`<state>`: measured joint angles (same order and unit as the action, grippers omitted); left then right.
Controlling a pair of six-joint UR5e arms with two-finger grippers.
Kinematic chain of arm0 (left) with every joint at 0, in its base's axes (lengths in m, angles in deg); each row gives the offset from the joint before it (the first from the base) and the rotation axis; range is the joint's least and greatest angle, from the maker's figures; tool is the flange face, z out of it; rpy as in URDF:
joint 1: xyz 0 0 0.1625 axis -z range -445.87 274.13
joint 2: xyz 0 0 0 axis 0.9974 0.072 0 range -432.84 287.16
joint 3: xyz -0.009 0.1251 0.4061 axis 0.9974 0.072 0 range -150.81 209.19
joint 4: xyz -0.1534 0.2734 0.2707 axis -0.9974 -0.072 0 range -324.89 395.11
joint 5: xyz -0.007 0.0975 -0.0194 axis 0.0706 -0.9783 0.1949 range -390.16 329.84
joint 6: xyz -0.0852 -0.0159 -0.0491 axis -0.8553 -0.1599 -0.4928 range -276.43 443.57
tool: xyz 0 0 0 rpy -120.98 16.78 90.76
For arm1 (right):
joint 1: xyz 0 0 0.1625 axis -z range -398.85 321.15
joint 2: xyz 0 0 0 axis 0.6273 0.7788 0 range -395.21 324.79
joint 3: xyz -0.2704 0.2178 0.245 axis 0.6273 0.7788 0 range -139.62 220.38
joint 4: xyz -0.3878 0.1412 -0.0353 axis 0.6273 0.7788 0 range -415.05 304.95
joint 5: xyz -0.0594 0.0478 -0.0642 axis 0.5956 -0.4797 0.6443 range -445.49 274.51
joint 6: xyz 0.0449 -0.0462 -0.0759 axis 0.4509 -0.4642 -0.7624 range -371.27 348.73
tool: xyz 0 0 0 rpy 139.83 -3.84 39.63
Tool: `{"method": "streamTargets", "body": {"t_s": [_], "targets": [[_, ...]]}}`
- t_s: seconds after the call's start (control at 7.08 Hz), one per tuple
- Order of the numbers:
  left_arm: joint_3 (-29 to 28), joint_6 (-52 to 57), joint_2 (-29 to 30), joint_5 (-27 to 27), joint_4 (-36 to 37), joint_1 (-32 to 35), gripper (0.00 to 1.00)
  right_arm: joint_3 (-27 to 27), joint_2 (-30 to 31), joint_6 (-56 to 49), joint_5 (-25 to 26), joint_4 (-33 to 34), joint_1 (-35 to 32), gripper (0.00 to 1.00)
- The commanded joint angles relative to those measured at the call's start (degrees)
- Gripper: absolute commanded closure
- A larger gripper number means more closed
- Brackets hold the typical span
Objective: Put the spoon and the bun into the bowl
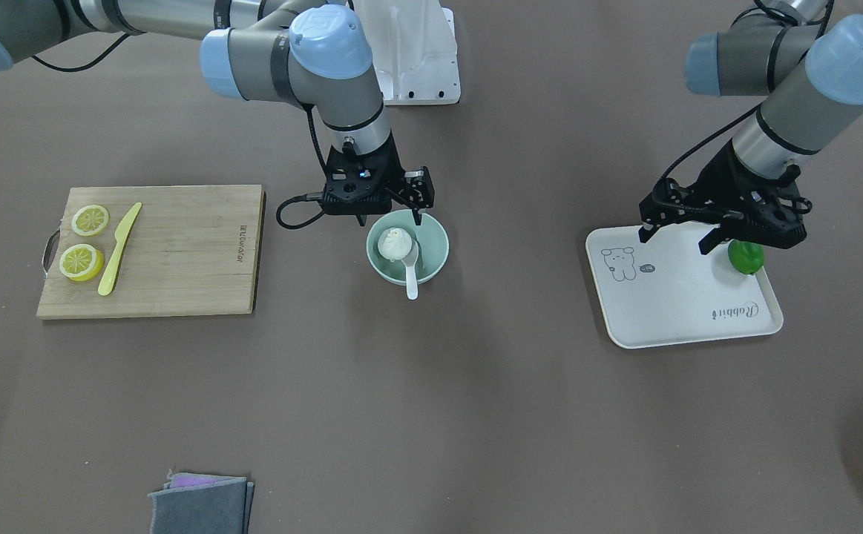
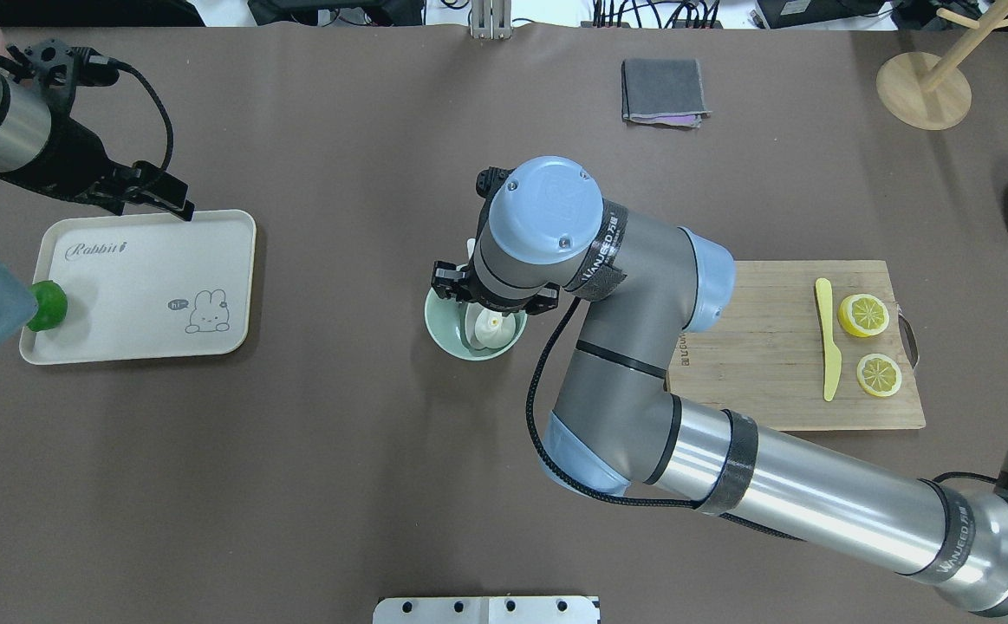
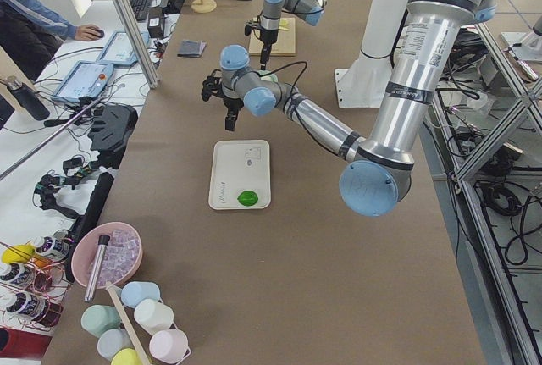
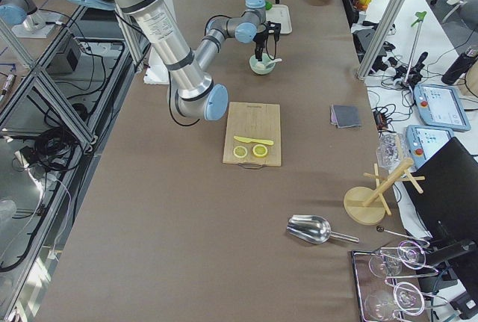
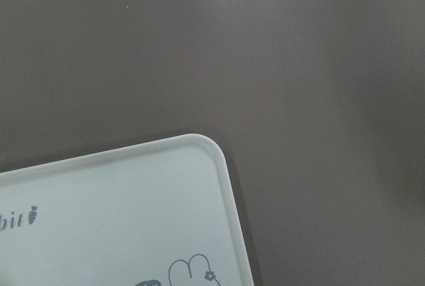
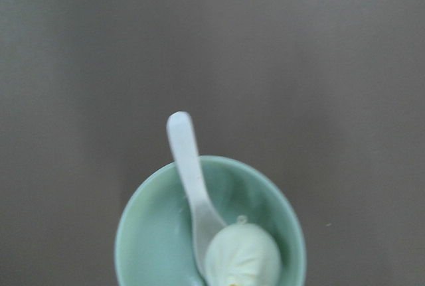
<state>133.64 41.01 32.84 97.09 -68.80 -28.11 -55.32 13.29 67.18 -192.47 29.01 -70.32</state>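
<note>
Reading the front-facing view with 6 o'clock toward the camera, a folded grey cloth (image 1: 201,504) is lying nearest, at the table's 7 o'clock edge. Farther in, a bamboo cutting board (image 1: 179,252) is sitting at 9 o'clock, carrying two lemon slices (image 1: 81,262) and a yellow plastic knife (image 1: 119,248). None of these belongs to the job.

At the centre, the mint-green bowl (image 1: 440,236) is already holding both task items. The bun (image 1: 394,242) is sitting inside toward the bowl's 10 o'clock. The spoon (image 1: 411,271) is lying with its scoop tucked against the bun, and its handle is poking out over the rim at 6 o'clock.

Just past the bowl's 12 o'clock rim, the right gripper (image 1: 390,217) is hovering with its fingers spread wide and nothing between them.

Off at 3 o'clock, the left gripper (image 1: 674,241) is hanging over the white tray (image 1: 668,297), likewise splayed and empty. A green fruit (image 1: 745,256) is resting at the tray's 2 o'clock corner.

Judging by this layout, both placements are looking complete. Only backing the right arm away appears to be left, though the overhanging handle could be nudged if the arm is pulling off carelessly.
</note>
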Motion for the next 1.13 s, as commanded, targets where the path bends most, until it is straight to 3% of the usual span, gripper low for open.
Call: {"method": "streamTargets", "body": {"t_s": [0.0,0.28,0.71,0.99], "targets": [[1.0,12.7,-2.4,-0.1,7.3,6.1,0.02,-12.2,14.4,-13.5,-8.6,2.4,-9.6,0.00],[2.3,36.1,-11.0,0.2,12.4,15.7,0.02,-15.6,26.8,-30.3,-17.9,2.6,-22.3,0.00],[2.2,52.7,-22.8,4.3,12.2,28.0,0.02,-15.8,43.0,-61.1,-23.6,2.8,-38.5,0.00],[0.9,53.8,-24.7,4.6,12.0,32.1,0.02,-14.0,46.8,-74.3,-24.0,5.8,-46.2,0.00]]}}
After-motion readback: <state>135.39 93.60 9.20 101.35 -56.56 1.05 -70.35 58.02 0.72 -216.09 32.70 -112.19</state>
